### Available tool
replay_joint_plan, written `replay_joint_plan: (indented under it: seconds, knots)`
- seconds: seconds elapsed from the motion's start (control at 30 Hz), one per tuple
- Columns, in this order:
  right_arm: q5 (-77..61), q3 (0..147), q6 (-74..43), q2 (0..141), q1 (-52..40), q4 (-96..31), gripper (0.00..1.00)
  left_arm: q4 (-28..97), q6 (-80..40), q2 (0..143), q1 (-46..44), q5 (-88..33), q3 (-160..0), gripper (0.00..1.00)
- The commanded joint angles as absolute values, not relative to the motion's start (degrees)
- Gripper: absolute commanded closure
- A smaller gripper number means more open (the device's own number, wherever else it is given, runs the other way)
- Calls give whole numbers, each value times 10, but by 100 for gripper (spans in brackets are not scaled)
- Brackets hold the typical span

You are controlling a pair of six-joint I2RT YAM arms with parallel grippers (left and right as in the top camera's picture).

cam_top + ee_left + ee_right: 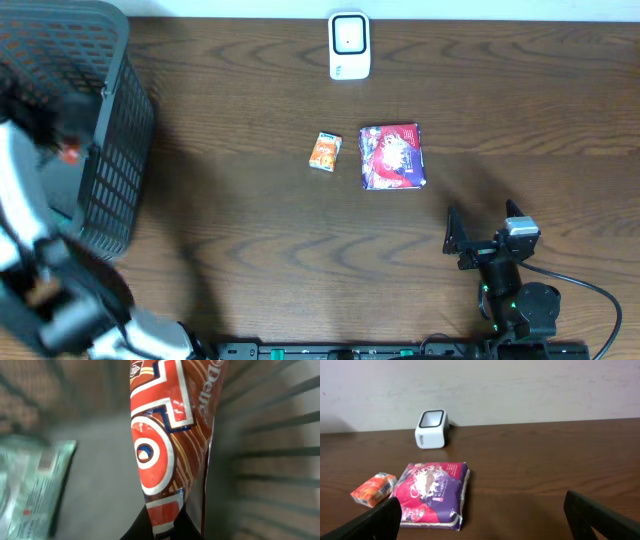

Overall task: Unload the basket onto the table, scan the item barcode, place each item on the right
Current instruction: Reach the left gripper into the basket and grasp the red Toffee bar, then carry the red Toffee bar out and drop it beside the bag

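While my left pincer point(162, 525) clamps red snack packet point(165, 445), packet hangs inside basket point(120, 150), green pack point(30, 490) beside it. My right pincer point(483, 235) sits well right of basket, jaws apart. Farther back, right of basket: orange box point(325, 151), purple packet point(392, 156), then scanner point(349, 45).

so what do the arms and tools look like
Right arm: black, grey block at the wrist, small green light, black cable trailing off. Its tool has two flat black fingers. Left arm: white and black segments, blurred.
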State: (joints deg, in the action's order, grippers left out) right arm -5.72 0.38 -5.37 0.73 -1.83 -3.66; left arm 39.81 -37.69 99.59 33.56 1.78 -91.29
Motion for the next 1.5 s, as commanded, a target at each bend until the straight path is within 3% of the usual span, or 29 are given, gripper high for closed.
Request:
replay_joint_plan:
  seconds: [0.0, 0.23, 0.47, 0.63, 0.8, 1.0, 1.23, 1.27, 1.33, 1.4, 1.47]
  knots:
    - [-57, 3, -46, 6, -18, -39, 1, 369, -382, 888, 333, -83, -922, 93]
    - [-57, 3, -46, 6, -18, -39, 1, 346, -366, 759, 255, -288, -922, 93]
    - [-57, 3, -46, 6, -18, -39, 1, 352, -139, 788, 6, -273, -911, 93]
    - [-57, 3, -46, 6, -18, -39, 1, 401, -136, 874, -133, -174, -904, 93]
    - [-57, 3, -46, 6, -18, -39, 1, 413, -149, 980, -223, -168, -904, 93]
    - [-57, 3, -46, 6, -18, -39, 1, 392, -158, 1080, -274, -168, -904, 92]
    - [-57, 3, -46, 6, -18, -39, 1, 392, -258, 1141, -289, -168, -904, 92]
    - [-57, 3, -46, 6, -18, -39, 1, 392, -269, 1145, -289, -168, -904, 91]
    - [-57, 3, -46, 6, -18, -39, 1, 389, -280, 1148, -289, -167, -904, 62]
    - [-57, 3, -46, 6, -18, -39, 1, 388, -284, 1149, -289, -152, -904, 43]
    - [-57, 3, -46, 6, -18, -39, 1, 384, -284, 1148, -288, -142, -905, 42]
